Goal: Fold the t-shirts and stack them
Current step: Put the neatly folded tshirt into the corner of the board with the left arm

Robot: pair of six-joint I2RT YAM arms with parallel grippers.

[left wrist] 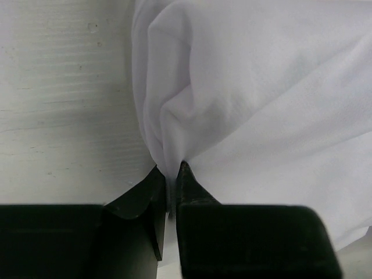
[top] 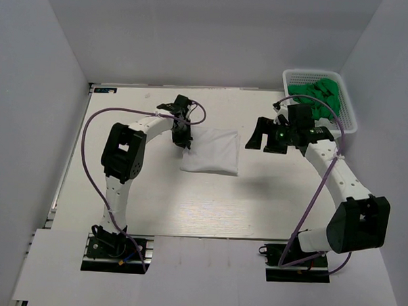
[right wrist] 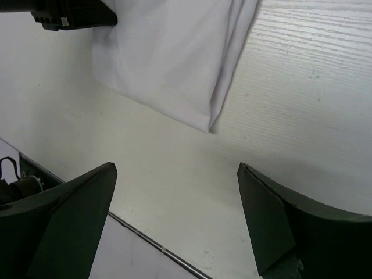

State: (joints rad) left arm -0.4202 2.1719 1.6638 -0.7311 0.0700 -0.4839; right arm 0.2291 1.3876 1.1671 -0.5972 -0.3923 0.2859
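So the plain white thin-cloth t-shirt (top: 211, 150) is lying mid-table, folded down to a puffy rectangle. The left gripper (left wrist: 171, 170) has its jaws pinched together on a gathered bit of the shirt's left edge, with cloth bunching right at the tips. The right gripper (right wrist: 177, 167) hangs just off the shirt's right side, jaws wide apart, holding nothing. If it were me, I'd get that one onto the opposite edge before lifting, otherwise a one-sided pull probably drags the fold open across the pale wood-grain table (top: 208, 207). Count: one white shirt out, two arms, one white plastic mesh basket (top: 292, 77) in the far right corner with a heap of green cloth (top: 325, 94) inside, can't tell how many pieces.
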